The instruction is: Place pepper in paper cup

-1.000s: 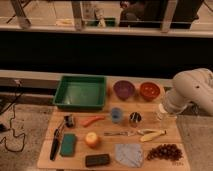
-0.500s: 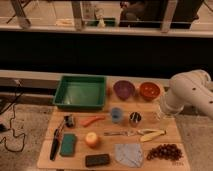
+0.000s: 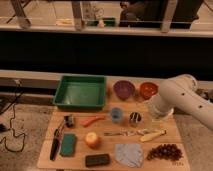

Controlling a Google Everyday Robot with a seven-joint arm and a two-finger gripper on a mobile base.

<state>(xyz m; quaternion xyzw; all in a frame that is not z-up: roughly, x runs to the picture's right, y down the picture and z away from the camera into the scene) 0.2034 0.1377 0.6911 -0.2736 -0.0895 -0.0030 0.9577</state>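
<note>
— Jaws stand spread wide on the gripper, tucked low under the white arm at the right of the frame.
— And the pepper?
— We see it lying on the wooden table, left of centre, just below the green tray, beside the small blue cup, well apart from the gripper.

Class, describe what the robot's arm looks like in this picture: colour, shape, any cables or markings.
The arm is white, built of thick rounded segments joined at a bulbous elbow. No cables or markings show. Its end effector is hidden behind the arm's lower end, above the right side of the table.
</note>
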